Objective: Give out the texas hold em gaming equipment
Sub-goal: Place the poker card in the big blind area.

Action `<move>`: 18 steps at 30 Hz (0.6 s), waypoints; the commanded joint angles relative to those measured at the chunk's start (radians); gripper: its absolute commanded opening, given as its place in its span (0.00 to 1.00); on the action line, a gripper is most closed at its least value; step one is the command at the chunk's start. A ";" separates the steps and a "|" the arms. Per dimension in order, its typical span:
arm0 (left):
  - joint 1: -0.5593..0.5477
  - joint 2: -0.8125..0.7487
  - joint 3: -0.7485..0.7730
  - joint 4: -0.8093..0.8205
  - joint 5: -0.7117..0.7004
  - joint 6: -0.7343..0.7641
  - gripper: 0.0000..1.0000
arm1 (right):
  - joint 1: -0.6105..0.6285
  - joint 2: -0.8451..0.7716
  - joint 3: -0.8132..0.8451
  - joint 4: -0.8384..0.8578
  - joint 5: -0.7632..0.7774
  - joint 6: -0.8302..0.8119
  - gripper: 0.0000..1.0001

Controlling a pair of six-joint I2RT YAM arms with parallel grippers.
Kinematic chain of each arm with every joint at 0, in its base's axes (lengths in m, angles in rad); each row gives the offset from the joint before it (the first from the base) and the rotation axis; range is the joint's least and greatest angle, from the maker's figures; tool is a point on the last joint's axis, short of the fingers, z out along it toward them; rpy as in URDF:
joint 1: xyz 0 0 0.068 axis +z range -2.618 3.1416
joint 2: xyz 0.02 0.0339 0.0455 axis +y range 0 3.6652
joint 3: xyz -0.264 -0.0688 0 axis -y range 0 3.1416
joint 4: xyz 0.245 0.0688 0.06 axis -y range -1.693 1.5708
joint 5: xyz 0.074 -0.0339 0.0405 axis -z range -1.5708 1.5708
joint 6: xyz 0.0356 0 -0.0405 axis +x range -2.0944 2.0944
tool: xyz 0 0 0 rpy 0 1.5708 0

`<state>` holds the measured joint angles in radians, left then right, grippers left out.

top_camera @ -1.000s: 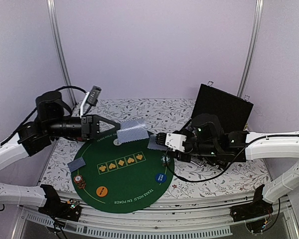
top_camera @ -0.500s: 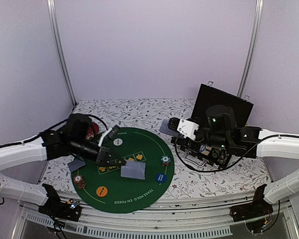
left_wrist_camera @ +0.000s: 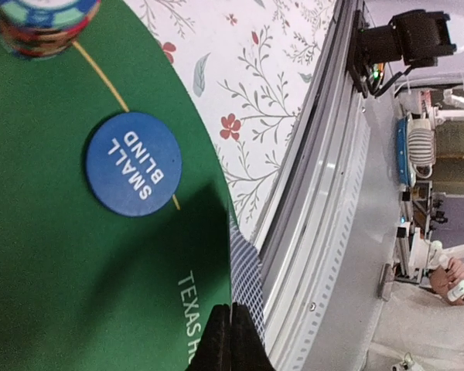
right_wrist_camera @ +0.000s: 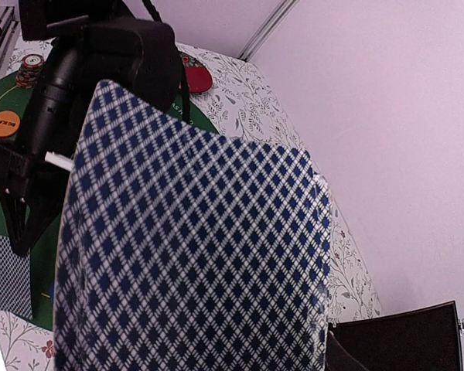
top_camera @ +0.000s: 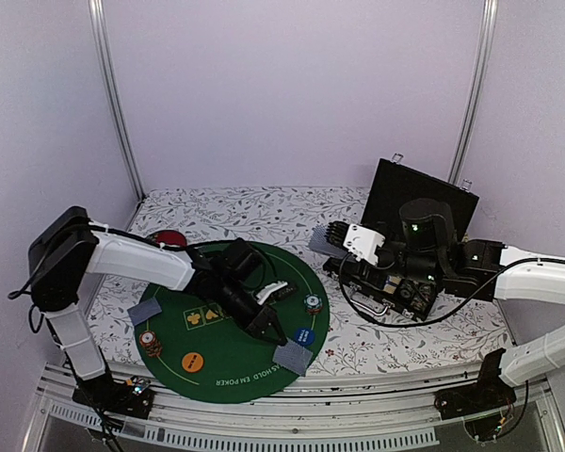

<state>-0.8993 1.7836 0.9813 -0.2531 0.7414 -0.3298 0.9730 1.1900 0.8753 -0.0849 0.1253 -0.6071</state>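
Observation:
My left gripper (top_camera: pixel 280 340) is shut on blue-grey patterned playing cards (top_camera: pixel 293 356) and holds them low over the near right edge of the green poker mat (top_camera: pixel 217 377). In the left wrist view the black fingertips (left_wrist_camera: pixel 220 340) pinch the cards (left_wrist_camera: pixel 249 282) edge-on beside the blue SMALL BLIND button (left_wrist_camera: pixel 134 164). A striped chip stack (left_wrist_camera: pixel 46 19) stands beyond it. My right gripper (top_camera: pixel 342 241) is part open around a fanned pack of cards (top_camera: pixel 323 237) right of the mat. That pack (right_wrist_camera: pixel 193 255) fills the right wrist view and hides the fingers.
On the mat's left lie more cards (top_camera: pixel 144 312), a chip stack (top_camera: pixel 150 341) and an orange button (top_camera: pixel 193 360). A dark red disc (top_camera: pixel 170 237) sits at the back left. An open black case (top_camera: pixel 424 202) stands behind my right arm. The table's metal front rail (left_wrist_camera: pixel 325 232) is close to the left gripper.
My left gripper has carried its cards from the mat's middle to its near right edge, past the blue button. The right gripper has hardly moved.

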 commanded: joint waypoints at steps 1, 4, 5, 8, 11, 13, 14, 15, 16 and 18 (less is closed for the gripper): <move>-0.040 0.080 0.086 -0.102 -0.004 0.123 0.00 | -0.005 -0.036 -0.011 0.003 0.008 0.023 0.44; -0.041 0.117 0.120 -0.155 -0.055 0.162 0.00 | -0.004 -0.039 -0.011 0.002 0.007 0.024 0.44; -0.041 0.126 0.133 -0.172 -0.071 0.170 0.00 | -0.004 -0.039 -0.011 0.002 0.005 0.023 0.44; -0.041 0.152 0.159 -0.213 -0.101 0.189 0.00 | -0.004 -0.039 -0.011 0.002 0.002 0.022 0.44; -0.041 0.163 0.175 -0.235 -0.137 0.204 0.00 | -0.004 -0.038 -0.011 0.001 0.001 0.023 0.44; -0.041 0.173 0.189 -0.250 -0.147 0.212 0.00 | -0.004 -0.039 -0.012 0.002 -0.001 0.023 0.44; -0.041 0.172 0.194 -0.255 -0.151 0.212 0.00 | -0.004 -0.041 -0.012 0.002 -0.002 0.024 0.44; -0.040 0.174 0.197 -0.256 -0.158 0.208 0.00 | -0.003 -0.041 -0.012 0.000 -0.003 0.024 0.44; -0.040 0.173 0.202 -0.256 -0.165 0.202 0.00 | -0.004 -0.041 -0.012 0.000 -0.003 0.024 0.44; -0.037 0.174 0.208 -0.256 -0.169 0.196 0.02 | -0.004 -0.042 -0.012 -0.001 -0.003 0.023 0.44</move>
<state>-0.9321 1.9411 1.1603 -0.4770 0.6079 -0.1467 0.9730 1.1790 0.8753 -0.0917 0.1246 -0.5983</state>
